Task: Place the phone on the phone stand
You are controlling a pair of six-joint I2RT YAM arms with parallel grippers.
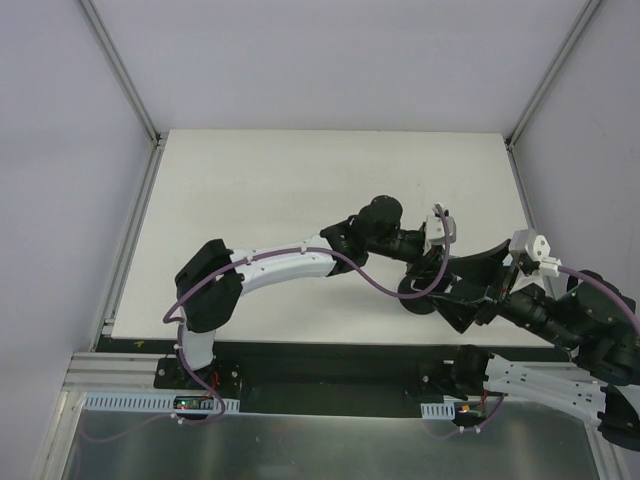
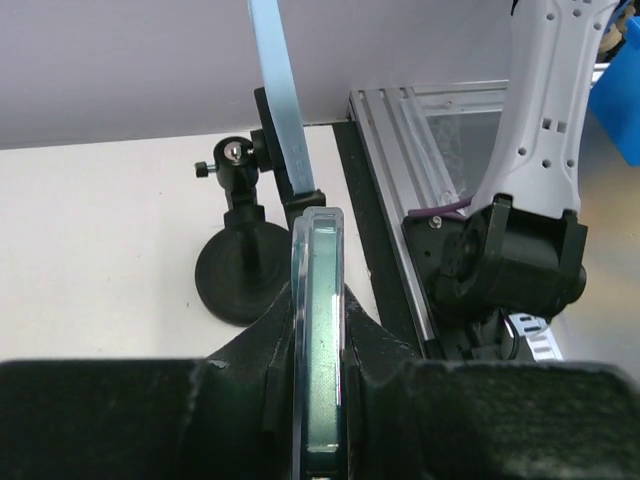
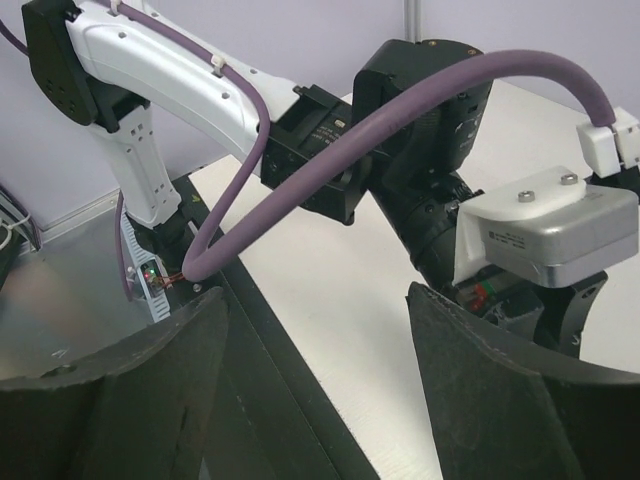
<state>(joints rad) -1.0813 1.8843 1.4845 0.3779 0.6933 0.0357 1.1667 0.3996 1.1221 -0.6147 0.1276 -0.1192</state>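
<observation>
The left pincer (image 2: 318, 345) is pressed together on the phone (image 2: 318, 270). The phone is held edge-on and upright between the two black fingers (image 2: 262, 360), with its thin silvery rim facing the wrist camera. It is carried above the desk (image 2: 90, 230) and is not in contact with it.

The phone stand (image 2: 240, 280) stands on the desk just ahead of the held phone, near the desk's near edge. Its round black disc base rests flat, and the short post rises to a knobbed joint and the clamp cradle. A light-blue slab (image 2: 280, 100), also seen edge-on, rises tilted from the cradle and appears to sit in it. The held phone's upper end lies just beside the foot of this slab; whether they touch cannot be determined.

The right pincer (image 3: 315, 320) is spread wide with nothing between its fingers. It points toward the left arm (image 3: 180, 70), whose purple cable (image 3: 300, 160) arcs across the view. In the overhead view both wrists are close together at the right side of the desk.
</observation>
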